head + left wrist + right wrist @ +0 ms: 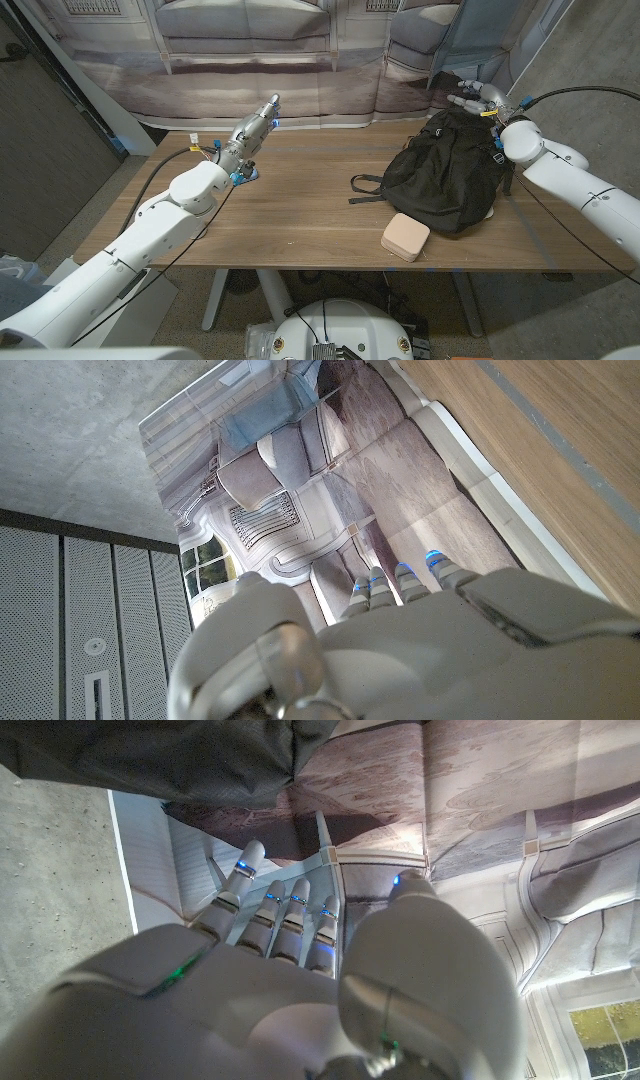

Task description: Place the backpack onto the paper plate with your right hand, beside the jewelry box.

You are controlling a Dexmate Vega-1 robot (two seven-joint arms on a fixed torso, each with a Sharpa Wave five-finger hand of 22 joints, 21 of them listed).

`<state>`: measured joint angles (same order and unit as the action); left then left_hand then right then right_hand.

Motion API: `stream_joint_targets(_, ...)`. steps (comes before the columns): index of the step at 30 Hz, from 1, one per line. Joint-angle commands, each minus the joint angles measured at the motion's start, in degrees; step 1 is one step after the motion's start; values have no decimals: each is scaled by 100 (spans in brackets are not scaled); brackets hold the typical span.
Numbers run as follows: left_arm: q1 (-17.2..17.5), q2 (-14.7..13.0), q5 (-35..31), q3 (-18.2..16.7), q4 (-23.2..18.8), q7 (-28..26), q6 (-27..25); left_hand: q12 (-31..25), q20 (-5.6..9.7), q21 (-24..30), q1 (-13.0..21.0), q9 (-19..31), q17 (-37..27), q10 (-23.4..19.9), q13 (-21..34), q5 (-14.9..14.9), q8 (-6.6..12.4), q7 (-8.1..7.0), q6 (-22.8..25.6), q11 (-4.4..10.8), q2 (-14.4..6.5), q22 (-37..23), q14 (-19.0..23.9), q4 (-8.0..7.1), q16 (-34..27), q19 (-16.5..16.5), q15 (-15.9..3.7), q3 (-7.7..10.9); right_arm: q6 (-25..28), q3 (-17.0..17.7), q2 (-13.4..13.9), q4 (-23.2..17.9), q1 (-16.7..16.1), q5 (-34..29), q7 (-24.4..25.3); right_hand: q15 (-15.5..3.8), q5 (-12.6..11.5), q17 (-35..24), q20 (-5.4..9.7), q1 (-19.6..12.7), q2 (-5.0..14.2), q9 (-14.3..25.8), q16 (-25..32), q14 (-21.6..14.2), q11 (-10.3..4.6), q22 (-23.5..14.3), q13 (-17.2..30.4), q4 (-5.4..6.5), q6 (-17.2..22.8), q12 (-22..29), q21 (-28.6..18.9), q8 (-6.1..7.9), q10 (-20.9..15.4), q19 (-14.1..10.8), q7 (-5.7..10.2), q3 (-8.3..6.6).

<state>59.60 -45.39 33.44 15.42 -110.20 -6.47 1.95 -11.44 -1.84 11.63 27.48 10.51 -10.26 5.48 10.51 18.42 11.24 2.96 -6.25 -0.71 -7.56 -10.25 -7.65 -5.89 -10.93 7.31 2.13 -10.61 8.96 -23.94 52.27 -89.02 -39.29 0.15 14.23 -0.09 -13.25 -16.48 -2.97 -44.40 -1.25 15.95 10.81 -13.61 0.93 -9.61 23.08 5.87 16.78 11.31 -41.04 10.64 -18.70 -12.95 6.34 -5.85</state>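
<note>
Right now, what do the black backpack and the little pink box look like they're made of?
The backpack looks like soft woven fabric, maybe nylon: matte black, slumped and creased, with a loose strap lying on the table. The jewelry box looks smooth and firm with rounded corners, perhaps faux leather or plastic in pale pink; its exact covering is hard to tell from here.

You have no readable text, labels, brands, numbers or signs here, neither on the tabletop nor on anything it carries.

One backpack (445, 180) — one jewelry box (405, 237).
</note>
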Motion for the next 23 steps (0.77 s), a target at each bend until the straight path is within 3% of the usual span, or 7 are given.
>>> stream_joint_targets(1,49,3,-11,-21,-7,12,73,-18,-45,-4,57,27,-32,27,25,-4,3,5,-25,7,-11,-22,-36,-19,13,19,7,-49,-5,107,64,-216,-107,-61,-3,47,-49,4,-18,41,0,5,25,25,14,1,-17,2,-3,46,47,44,2,50,-24,43)
stream_joint_targets(23,250,-78,52,-195,-70,61,219,-19,-97,-3,64,27,-32,25,25,-4,4,-1,-20,5,-14,-22,-30,-23,11,20,-5,-63,336,299,139,-687,-289,-155,102,47,-81,91,-135,137,17,-66,33,61,-8,-7,-117,20,42,75,230,74,-7,184,-5,72)
